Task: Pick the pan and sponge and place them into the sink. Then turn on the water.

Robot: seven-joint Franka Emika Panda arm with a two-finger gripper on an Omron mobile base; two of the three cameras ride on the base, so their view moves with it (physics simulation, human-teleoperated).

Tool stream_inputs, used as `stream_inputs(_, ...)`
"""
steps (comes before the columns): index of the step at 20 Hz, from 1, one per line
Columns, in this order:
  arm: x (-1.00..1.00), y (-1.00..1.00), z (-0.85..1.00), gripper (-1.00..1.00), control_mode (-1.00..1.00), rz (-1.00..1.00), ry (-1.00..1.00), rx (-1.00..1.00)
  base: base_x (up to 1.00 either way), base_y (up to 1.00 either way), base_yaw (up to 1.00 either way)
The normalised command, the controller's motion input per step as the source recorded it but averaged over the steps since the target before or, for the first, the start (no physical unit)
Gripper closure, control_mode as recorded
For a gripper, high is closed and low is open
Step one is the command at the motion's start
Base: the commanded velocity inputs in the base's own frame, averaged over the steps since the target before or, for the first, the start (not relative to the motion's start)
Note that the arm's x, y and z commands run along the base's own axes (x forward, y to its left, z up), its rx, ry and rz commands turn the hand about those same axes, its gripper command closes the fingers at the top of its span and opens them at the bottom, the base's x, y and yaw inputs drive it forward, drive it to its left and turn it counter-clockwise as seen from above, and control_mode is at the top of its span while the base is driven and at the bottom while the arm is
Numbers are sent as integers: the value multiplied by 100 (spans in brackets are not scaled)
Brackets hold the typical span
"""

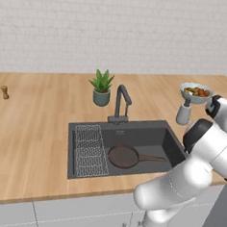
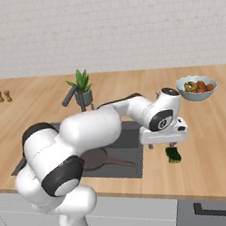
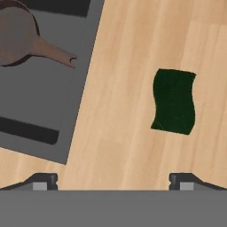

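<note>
I am looking down through the hand camera at the sponge, which is lying flat on the wooden counter a little beyond the gripper and off toward its right finger; nothing is touching it. The gripper's jaws are standing spread wide, with only bare counter between the two fingertips, so I am holding nothing. From the right base camera I am seeing the gripper hanging just above the counter, beside the right rim of the sink, with the sponge sitting on the wood just below and in front of it, near the counter's front edge. The pan is lying in the sink, on the basin floor to the right of the wire grid rack, its long handle pointing toward the right wall of the basin; in the hand view I am seeing the pan at the upper left, inside the sink. The faucet is standing behind the basin, and I am seeing no stream at its spout. A potted plant is sitting just left of the faucet, and a bowl of fruit with a small white bottle in front of it is sitting on the counter to the right.
</note>
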Motion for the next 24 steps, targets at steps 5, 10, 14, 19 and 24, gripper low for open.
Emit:
stream_inputs(5, 16, -2, -23, -100, -100, -8, 0, 0, 0, 0, 0)
stream_inputs(10, 17, -11, -16, -100, -100, -6, 0, 0, 0, 0, 0)
stream_inputs(14, 12, -22, -23, -100, -100, -1, 0, 0, 0, 0, 0)
stream_inputs(19, 17, -20, -23, -100, -100, 0, 0, 0, 0, 0, 0)
stream_inputs(24, 19, -15, -13, -100, -100, 0, 0, 0, 0, 0, 0)
